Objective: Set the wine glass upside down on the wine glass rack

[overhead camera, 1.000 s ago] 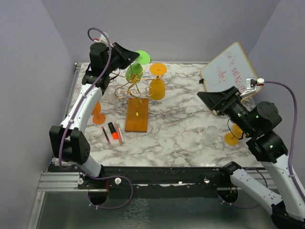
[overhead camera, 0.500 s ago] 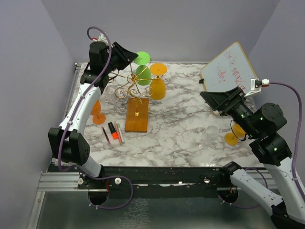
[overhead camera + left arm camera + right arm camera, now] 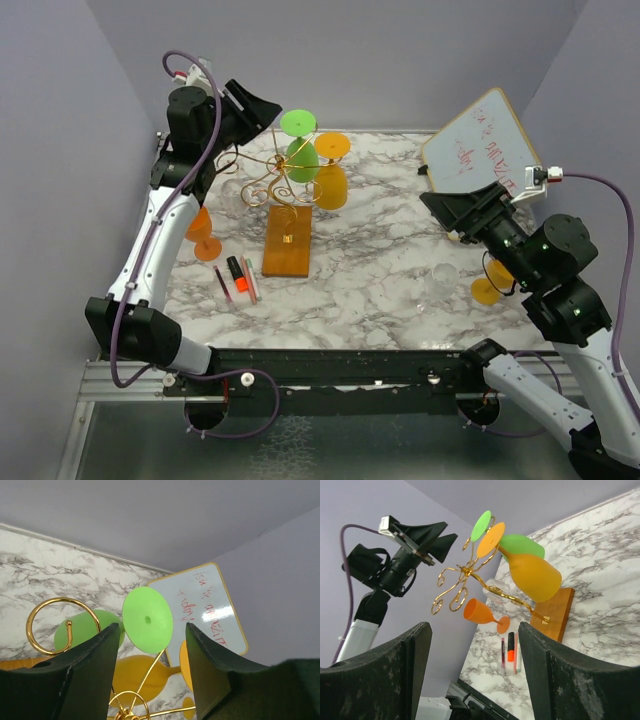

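Observation:
The gold wire rack (image 3: 276, 185) stands on its wooden base (image 3: 288, 243). A green wine glass (image 3: 301, 152) hangs upside down on it, foot (image 3: 297, 123) up. A yellow glass (image 3: 331, 186) hangs next to it. My left gripper (image 3: 262, 108) is open and empty, up and left of the green glass. In the left wrist view, the gripper (image 3: 151, 647) faces the green foot (image 3: 147, 620) and a gold loop (image 3: 55, 615). My right gripper (image 3: 452, 214) is open and empty, far right. The right wrist view shows the rack (image 3: 470, 575) and green glass (image 3: 522, 545).
An orange glass (image 3: 205, 236) stands left of the rack, with markers (image 3: 238, 278) in front. A clear glass (image 3: 443, 280) and a yellow glass (image 3: 488, 286) sit at the right under my right arm. A whiteboard (image 3: 480, 145) leans at the back right.
My left gripper has let go of the green glass and drawn back up and left. The green glass now hangs on the rack. My right arm shifted slightly right.

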